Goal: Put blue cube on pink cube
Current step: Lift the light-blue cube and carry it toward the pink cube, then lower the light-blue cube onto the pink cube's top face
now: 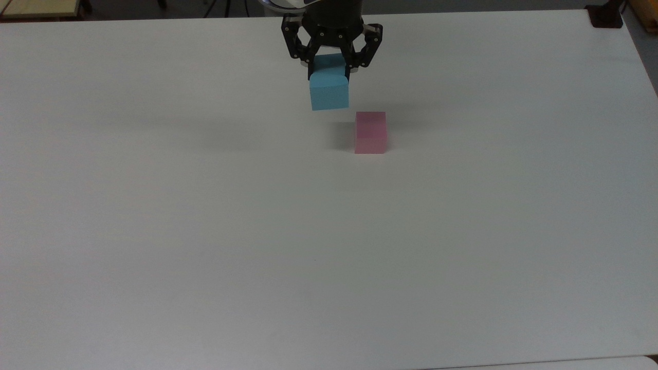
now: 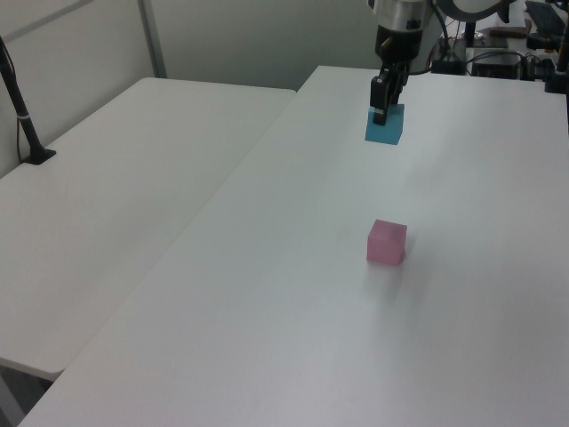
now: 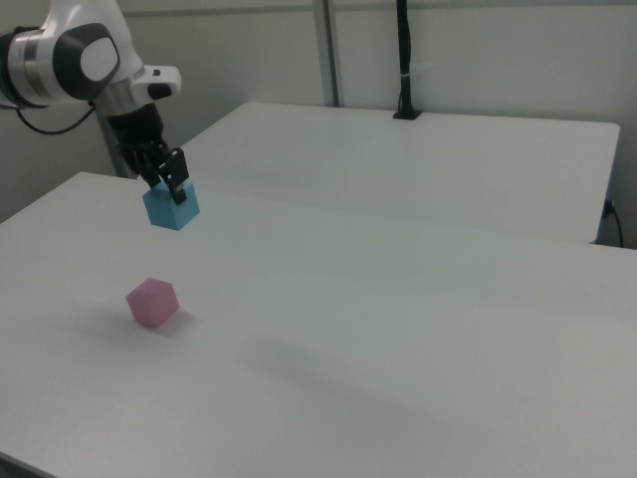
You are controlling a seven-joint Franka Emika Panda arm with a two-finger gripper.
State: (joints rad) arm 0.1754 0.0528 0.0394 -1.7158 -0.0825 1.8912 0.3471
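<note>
My gripper (image 1: 330, 72) (image 2: 382, 111) (image 3: 171, 194) is shut on the blue cube (image 1: 329, 92) (image 2: 384, 127) (image 3: 172, 208), which hangs in the air well above the white table (image 1: 205, 231). The pink cube (image 1: 370, 132) (image 2: 387, 242) (image 3: 152, 301) rests on the table, apart from the blue one. In the top view the blue cube is up and to the left of the pink cube. In the right view the blue cube hangs above the pink one and slightly right of it.
A second white table (image 2: 116, 205) (image 3: 418, 169) adjoins the work table. A black post (image 2: 22, 116) (image 3: 403, 60) stands on it. Dark equipment (image 2: 533, 53) sits beyond the table's far end in the left view.
</note>
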